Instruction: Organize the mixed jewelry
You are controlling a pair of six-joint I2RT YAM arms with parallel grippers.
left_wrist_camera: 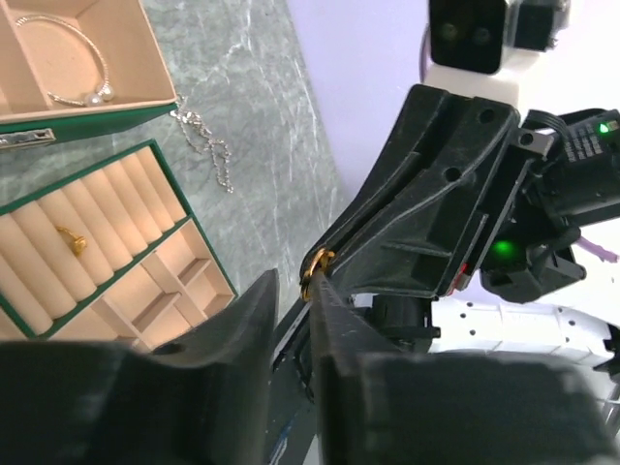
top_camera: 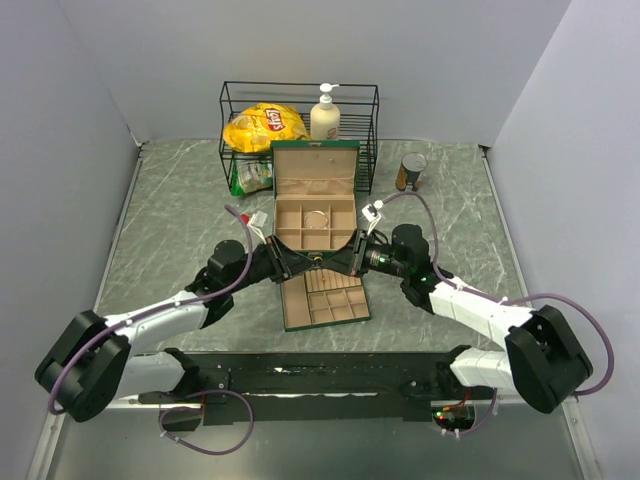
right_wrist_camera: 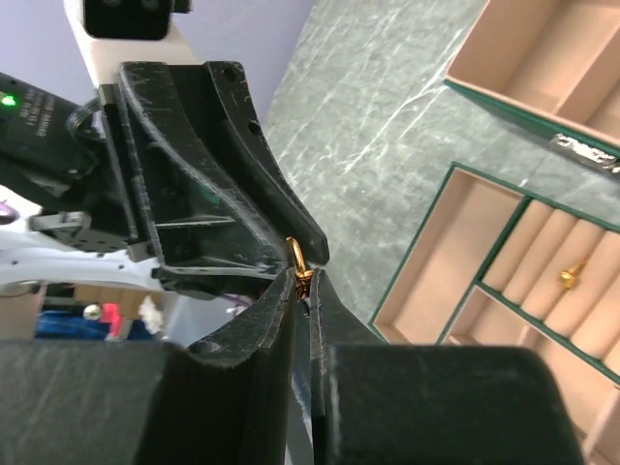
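A small gold ring [right_wrist_camera: 294,253] is pinched at the tips of my right gripper [right_wrist_camera: 302,277], which is shut on it. My left gripper [left_wrist_camera: 293,283] faces it tip to tip. Its jaws stand slightly apart, and the ring [left_wrist_camera: 319,268] rests against the tip of one finger. Both grippers meet above the flat tan-lined tray [top_camera: 290,318]. Another small gold piece [left_wrist_camera: 71,239] lies in the tray's ring rolls. A thin silvery bangle with beads [left_wrist_camera: 68,60] lies in the green box [top_camera: 315,153]. A fine silver chain [left_wrist_camera: 205,145] lies on the table beside the box.
A black wire rack [top_camera: 372,128] stands at the back with a yellow chips bag [top_camera: 262,127] and a lotion bottle [top_camera: 325,115]. A can [top_camera: 410,172] stands to its right. Grey walls close in the marbled table on three sides.
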